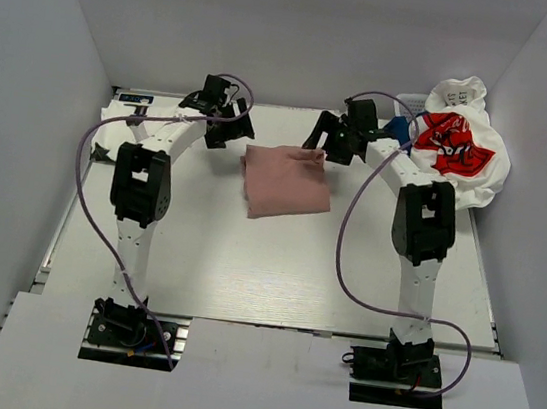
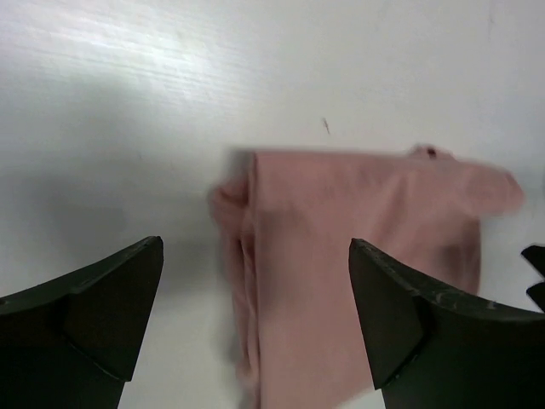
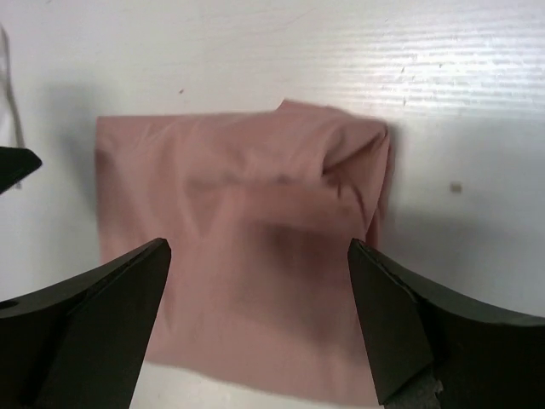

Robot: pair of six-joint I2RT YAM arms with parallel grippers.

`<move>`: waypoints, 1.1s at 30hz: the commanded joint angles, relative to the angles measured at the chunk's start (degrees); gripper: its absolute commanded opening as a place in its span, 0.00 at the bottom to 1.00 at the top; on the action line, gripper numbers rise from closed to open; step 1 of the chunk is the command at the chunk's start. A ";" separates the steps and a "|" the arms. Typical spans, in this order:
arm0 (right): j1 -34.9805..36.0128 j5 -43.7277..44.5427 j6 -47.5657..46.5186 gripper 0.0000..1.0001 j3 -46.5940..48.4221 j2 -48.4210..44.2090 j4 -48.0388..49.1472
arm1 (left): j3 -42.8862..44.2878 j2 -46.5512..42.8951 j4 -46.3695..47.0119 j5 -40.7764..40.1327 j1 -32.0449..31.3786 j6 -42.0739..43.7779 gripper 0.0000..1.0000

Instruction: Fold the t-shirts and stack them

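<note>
A dusty-pink t-shirt (image 1: 285, 180) lies folded into a rough square on the table's far middle; it also shows in the left wrist view (image 2: 358, 256) and the right wrist view (image 3: 247, 256). My left gripper (image 1: 231, 125) hovers open and empty above its far left corner. My right gripper (image 1: 324, 143) hovers open and empty above its far right corner. A white t-shirt with a red graphic (image 1: 455, 146) lies crumpled at the far right, with a bit of navy cloth (image 1: 400, 128) beside it.
White cloth and a dark object (image 1: 136, 101) lie at the far left corner behind the left arm. Grey walls enclose the table on three sides. Purple cables (image 1: 350, 235) loop off both arms.
</note>
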 commanded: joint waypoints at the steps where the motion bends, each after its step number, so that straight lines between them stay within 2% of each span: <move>1: 1.48 3.94 -2.60 0.90 -6.97 -10.20 3.52 | -7.77 -12.46 5.21 5.94 -2.71 1.75 1.00; 3: 2.35 5.62 -3.30 0.90 -8.56 -11.27 3.68 | -12.35 -13.17 7.95 9.11 -3.69 3.59 1.00; 4: 2.36 3.53 -3.56 0.90 -9.44 -11.27 6.73 | -12.97 -13.17 7.96 10.25 -4.73 4.12 1.00; 6: 2.36 0.88 -4.09 0.90 -8.57 -8.57 5.88 | -13.59 -12.04 8.48 11.14 -5.96 7.02 1.00; 10: 2.53 -5.26 -2.26 0.90 -0.58 -1.17 5.26 | -9.56 -6.24 5.94 12.98 -7.20 10.18 1.00; 15: 2.01 -4.15 1.44 0.90 9.97 9.20 9.91 | -8.14 0.09 1.98 12.98 -6.50 11.50 1.00; 16: 1.83 -3.27 1.62 0.90 10.50 11.38 11.49 | -9.01 0.10 1.98 12.46 -6.50 11.51 1.00; 17: 1.74 -3.52 3.10 0.90 9.89 12.10 18.12 | -9.02 0.88 1.98 11.59 -6.50 11.51 1.00; 20: 1.65 -6.16 6.09 0.90 7.53 14.30 27.82 | -9.73 0.89 1.98 6.05 -6.50 12.99 1.00; 22: 1.57 -6.86 8.03 0.90 7.43 15.09 30.57 | -9.73 0.89 1.37 1.40 -6.50 13.53 1.00; 27: 1.65 -7.66 6.55 0.90 5.15 11.94 30.41 | -4.64 0.36 -0.38 -2.56 -6.32 14.67 1.00; 30: 1.92 -6.52 2.35 0.90 0.94 5.62 28.91 | 0.81 -0.25 -3.55 -7.49 -6.32 14.67 1.00; 32: 2.62 -7.47 0.40 0.90 -2.04 0.37 28.12 | 1.35 -2.87 -4.17 -6.71 -6.32 13.62 1.00; 33: 3.23 -8.18 -2.57 0.90 -2.41 -0.80 24.46 | 0.39 -4.11 -3.56 -6.01 -6.32 13.62 1.00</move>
